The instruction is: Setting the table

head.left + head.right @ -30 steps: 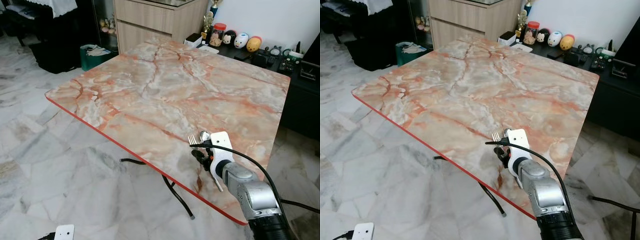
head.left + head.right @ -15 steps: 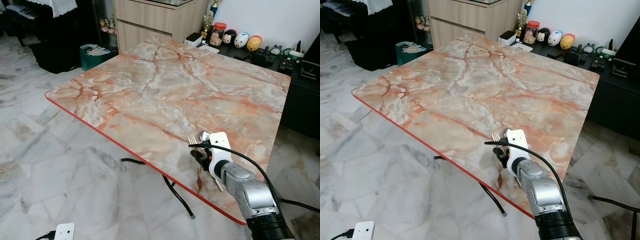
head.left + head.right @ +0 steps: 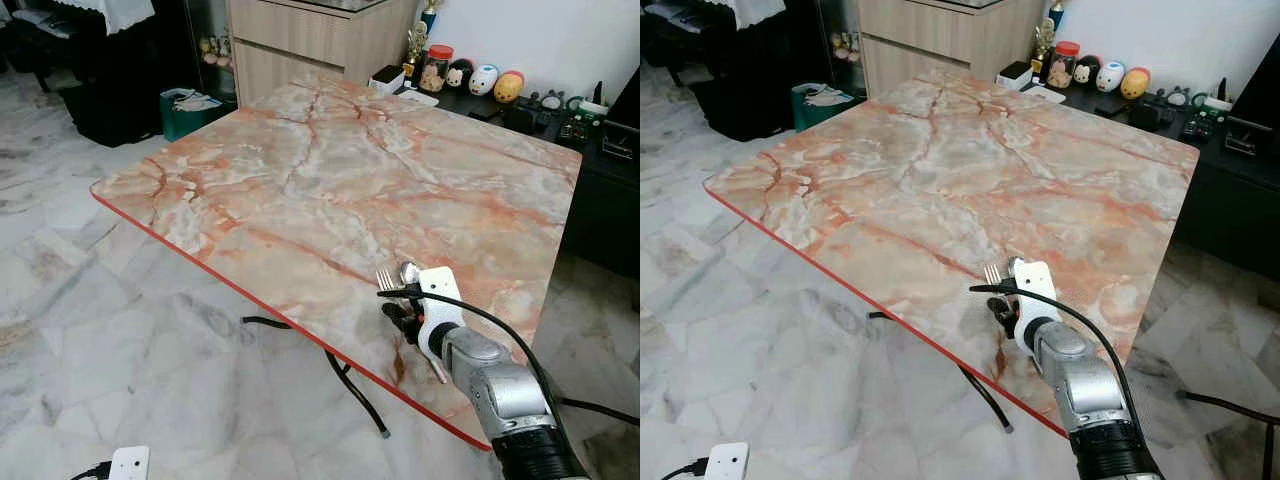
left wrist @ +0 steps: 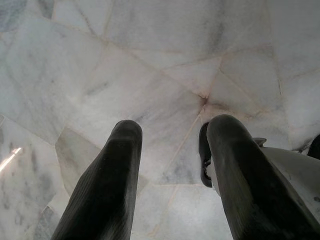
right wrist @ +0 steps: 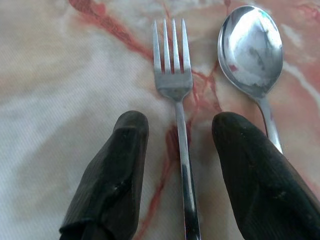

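Observation:
A silver fork (image 5: 175, 85) and a silver spoon (image 5: 248, 47) lie side by side on the marble-patterned table (image 3: 330, 170), close to its near right edge. My right gripper (image 5: 177, 125) hovers low over them, open. The fork's handle runs between its two black fingers (image 5: 125, 150) with a gap on each side, and the spoon lies just outside one finger. From the head, the fork tines (image 3: 385, 277) and spoon bowl (image 3: 408, 271) poke out beyond the white wrist mount. My left gripper (image 4: 172, 132) hangs idle over the floor, open.
The table's red-rimmed edge (image 3: 300, 325) runs diagonally in front of me, with its black metal legs on the marble floor beneath. A dark sideboard (image 3: 520, 115) with a jar and figurines stands behind the table, a wooden cabinet (image 3: 300, 40) beyond, and a green bin (image 3: 185, 110) to the left.

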